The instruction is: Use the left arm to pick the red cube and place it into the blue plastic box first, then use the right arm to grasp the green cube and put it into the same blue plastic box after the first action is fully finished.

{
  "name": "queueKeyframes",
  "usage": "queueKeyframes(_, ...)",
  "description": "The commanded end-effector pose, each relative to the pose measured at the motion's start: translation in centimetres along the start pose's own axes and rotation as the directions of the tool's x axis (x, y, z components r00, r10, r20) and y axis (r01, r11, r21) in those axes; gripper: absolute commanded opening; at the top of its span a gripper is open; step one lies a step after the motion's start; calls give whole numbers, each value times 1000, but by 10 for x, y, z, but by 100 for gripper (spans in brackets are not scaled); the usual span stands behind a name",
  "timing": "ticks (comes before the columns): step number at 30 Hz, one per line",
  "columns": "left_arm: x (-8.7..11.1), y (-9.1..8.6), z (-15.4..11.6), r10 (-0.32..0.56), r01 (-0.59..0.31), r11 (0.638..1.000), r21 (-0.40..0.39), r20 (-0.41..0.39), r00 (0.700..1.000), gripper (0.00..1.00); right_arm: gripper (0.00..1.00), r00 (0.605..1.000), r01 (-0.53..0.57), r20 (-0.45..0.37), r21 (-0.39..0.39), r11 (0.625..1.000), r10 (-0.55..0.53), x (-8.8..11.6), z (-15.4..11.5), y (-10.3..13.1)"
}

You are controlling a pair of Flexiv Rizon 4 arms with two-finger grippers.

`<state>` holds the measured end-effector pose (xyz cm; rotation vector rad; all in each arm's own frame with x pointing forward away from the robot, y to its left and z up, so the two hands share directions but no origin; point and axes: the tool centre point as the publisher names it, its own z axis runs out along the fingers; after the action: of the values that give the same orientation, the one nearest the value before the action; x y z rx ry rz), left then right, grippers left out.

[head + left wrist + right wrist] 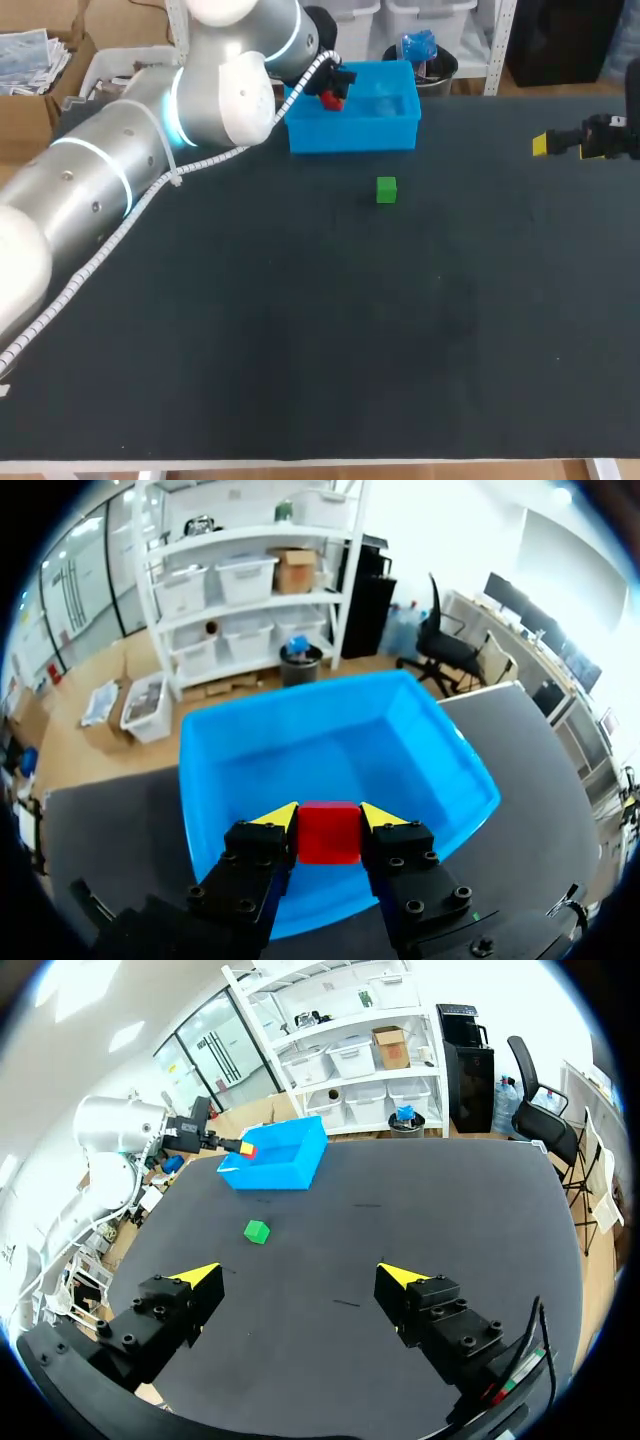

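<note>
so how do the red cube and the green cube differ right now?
The red cube is clamped between the left gripper's fingers; the green cube lies free on the table. The red cube hangs over the blue box; the green cube sits outside the box, apart from it. Both look like small cubes of similar size.

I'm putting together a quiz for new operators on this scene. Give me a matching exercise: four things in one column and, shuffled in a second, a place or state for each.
Column one:
1. red cube
2. green cube
3. blue plastic box
4. right gripper

Column two:
a. open above the table, holding nothing
b. held in the left gripper, above the box
c. alone on the table, in front of the box
d. at the table's far edge

Pairs: 1-b, 2-c, 3-d, 4-a
</note>
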<state>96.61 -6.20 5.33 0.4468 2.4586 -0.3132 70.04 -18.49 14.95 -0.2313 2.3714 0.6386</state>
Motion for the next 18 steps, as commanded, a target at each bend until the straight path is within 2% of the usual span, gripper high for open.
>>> queueKeyframes(1,-2,0,4,-5,5,1000,-12,-17,1000,0,100,1000,1,0,1,1000,-1,0,0,0)
queueKeyframes(5,-1,1,6,-7,6,1000,-18,-23,1000,1,100,1000,1,0,1,1000,-1,0,0,0)
queueKeyframes(7,0,2,6,-5,5,1000,-20,-28,1000,23,100,1000,1,0,1,1000,-1,0,0,0)
queueKeyframes(9,0,2,6,-5,4,1000,-22,-31,1000,40,100,1000,1,0,1,1000,-1,0,0,0)
queueKeyframes(13,1,2,2,-5,4,1000,-24,-29,1000,64,100,1000,1,0,1,1000,-1,0,0,0)
queueKeyframes(14,1,3,1,-5,4,1000,-25,-28,1000,77,100,1000,1,0,1,1000,-1,0,0,0)
queueKeyframes(15,1,3,0,-6,5,1000,-26,-27,1000,85,100,1000,1,0,1,1000,-1,0,0,0)
queueKeyframes(17,0,3,-2,-5,4,1000,-27,-25,1000,93,100,1000,1,0,1,1000,-1,0,0,0)
queueKeyframes(18,0,3,-5,-4,3,1000,-28,-24,1000,100,100,1000,1,0,1,1000,-1,0,0,0)
